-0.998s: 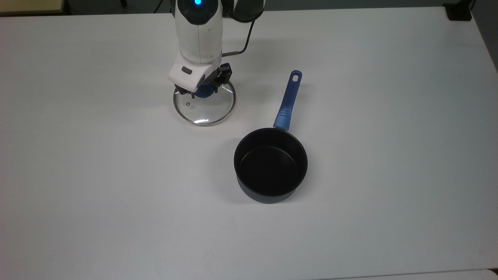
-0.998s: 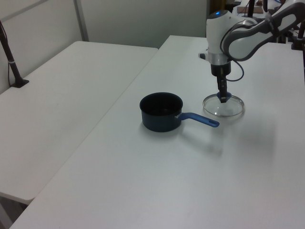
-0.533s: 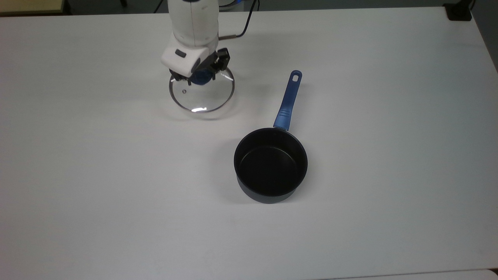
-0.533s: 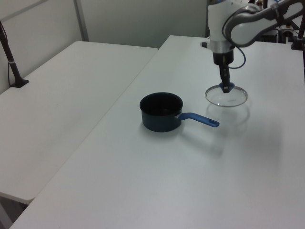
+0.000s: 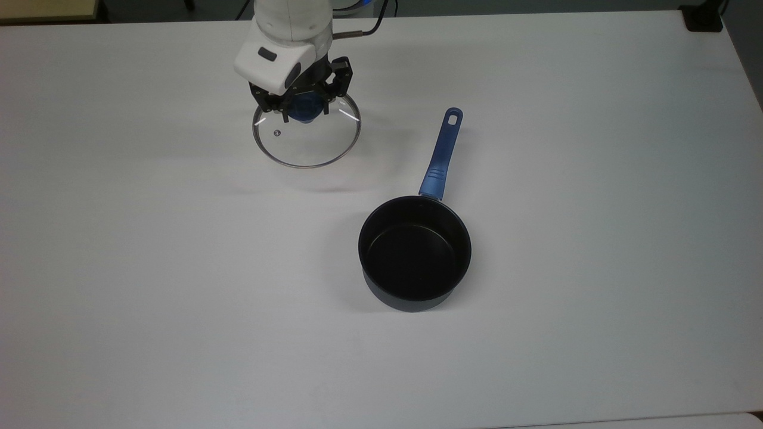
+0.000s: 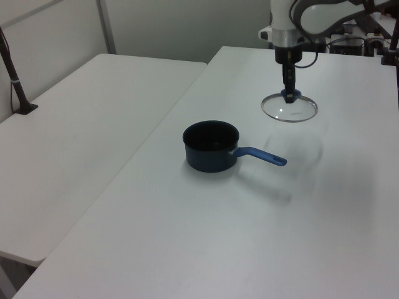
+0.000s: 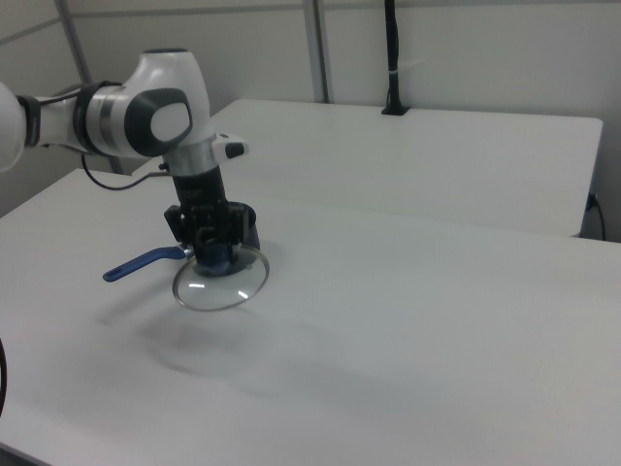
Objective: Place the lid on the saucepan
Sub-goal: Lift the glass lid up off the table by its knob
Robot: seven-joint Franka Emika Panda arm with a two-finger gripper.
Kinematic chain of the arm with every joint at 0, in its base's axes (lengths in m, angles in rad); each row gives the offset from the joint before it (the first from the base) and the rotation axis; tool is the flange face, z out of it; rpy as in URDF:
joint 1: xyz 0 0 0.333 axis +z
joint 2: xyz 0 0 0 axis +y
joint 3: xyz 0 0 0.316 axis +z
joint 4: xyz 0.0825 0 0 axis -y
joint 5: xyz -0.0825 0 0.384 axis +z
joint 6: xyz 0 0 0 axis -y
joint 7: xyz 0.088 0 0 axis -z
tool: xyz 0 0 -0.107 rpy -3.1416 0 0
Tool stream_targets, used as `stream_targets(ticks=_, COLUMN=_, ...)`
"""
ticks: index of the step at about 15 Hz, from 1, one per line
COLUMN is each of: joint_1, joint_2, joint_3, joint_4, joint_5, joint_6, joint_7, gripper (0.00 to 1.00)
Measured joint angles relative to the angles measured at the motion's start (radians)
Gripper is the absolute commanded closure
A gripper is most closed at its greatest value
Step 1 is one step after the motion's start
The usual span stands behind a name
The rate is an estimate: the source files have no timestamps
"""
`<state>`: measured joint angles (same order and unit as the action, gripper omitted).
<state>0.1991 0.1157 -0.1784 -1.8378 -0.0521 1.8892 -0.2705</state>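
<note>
Right view: saucepan (image 7: 146,264) mostly hidden behind gripper (image 7: 215,254), handle showing. One glass lid (image 5: 307,134), knob clamped in gripper, held above table (image 5: 596,179), apart from one saucepan.

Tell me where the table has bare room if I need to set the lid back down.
Nearly all of the table is bare. The widest free patches are the top view's left of the saucepan, the top view's right of its handle, and the strip below the pan. The tight spot is between the handle and the lid, which hangs from the gripper.
</note>
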Motion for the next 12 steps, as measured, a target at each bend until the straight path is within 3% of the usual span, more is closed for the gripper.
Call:
stream_targets(ticks=7, joint_1=0.044, joint_2=0.093, joint_3=0.001, joint_4=0.206, joint_5=0.059, joint_6=-0.066, joint_7=0.052, gripper=0.78)
stream_targets(ticks=12, joint_1=0.07, joint_2=0.17, joint_3=0.001, joint_4=0.29, joint_5=0.081, joint_6=-0.073, joint_7=0.114, gripper=0.81)
